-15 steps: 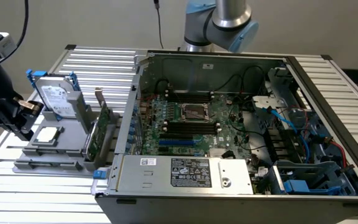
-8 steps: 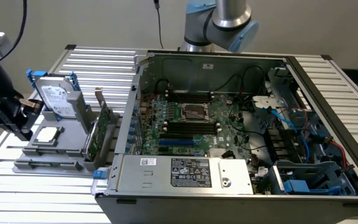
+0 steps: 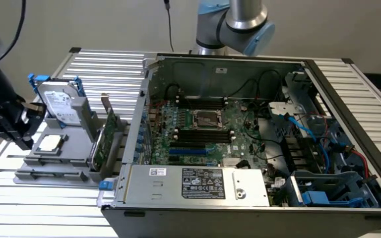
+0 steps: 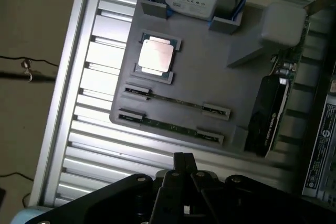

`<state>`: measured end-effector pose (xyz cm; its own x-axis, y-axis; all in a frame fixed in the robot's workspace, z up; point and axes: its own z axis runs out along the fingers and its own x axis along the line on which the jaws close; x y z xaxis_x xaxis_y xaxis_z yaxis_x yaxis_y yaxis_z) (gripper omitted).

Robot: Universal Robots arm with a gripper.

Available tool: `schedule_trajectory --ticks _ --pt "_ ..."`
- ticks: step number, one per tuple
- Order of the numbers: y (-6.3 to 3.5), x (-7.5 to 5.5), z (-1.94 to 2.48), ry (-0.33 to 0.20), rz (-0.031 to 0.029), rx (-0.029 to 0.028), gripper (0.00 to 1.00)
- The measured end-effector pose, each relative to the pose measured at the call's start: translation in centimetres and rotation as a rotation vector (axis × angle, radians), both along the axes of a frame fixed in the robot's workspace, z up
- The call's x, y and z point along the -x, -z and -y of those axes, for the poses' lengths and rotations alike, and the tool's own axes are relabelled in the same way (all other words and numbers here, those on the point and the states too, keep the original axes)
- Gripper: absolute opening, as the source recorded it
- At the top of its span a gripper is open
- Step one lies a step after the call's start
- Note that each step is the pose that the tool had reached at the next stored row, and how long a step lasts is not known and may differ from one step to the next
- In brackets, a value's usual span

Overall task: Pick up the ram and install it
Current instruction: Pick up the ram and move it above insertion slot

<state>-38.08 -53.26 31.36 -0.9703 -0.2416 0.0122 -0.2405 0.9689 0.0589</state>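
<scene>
Open computer case on slatted table, black memory slots inside. Grey fixture just beside case, exterior view's left. Black gripper hovers near fixture edge; jaws shut, nothing seen in hold. Green ram on edge in fixture, nearest gripper, twin stick just beside. Judged step: approach for pick-up, install not begun. Grasp calls for squaring to thin top edge, clear of twin
</scene>
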Motion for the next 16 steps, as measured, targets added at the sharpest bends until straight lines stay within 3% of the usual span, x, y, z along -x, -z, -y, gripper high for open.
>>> schedule_trajectory --ticks 16 --pt "0.25 0.00 0.00 -0.292 -0.0001 0.0001 0.11"
